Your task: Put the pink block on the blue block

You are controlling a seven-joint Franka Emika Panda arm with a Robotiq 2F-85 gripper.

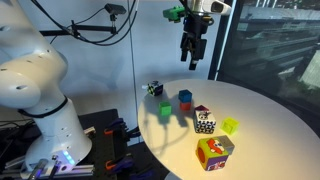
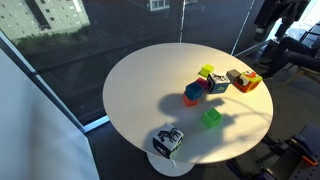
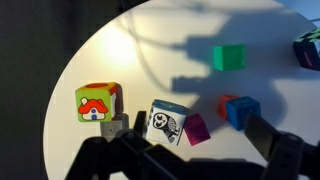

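Observation:
The pink block (image 3: 197, 129) lies on the white round table (image 3: 150, 60), between a black-and-white patterned cube (image 3: 166, 120) and the blue block (image 3: 243, 111). The blue block touches a small red block (image 3: 225, 104). In an exterior view the pink block (image 1: 201, 110) sits just behind the patterned cube (image 1: 205, 124), and the blue block (image 1: 185, 97) is a little further back. My gripper (image 1: 192, 50) hangs high above the table, open and empty. In the wrist view its fingers (image 3: 195, 152) frame the pink block from above.
An orange multicoloured cube (image 3: 96, 103) stands next to the patterned cube. A green cube (image 3: 229, 57) and a dark patterned cube (image 3: 308, 48) lie further off. A light green cube (image 1: 230, 126) sits well in from the table edge. A glass window lies on one side of the table, a white wall on another.

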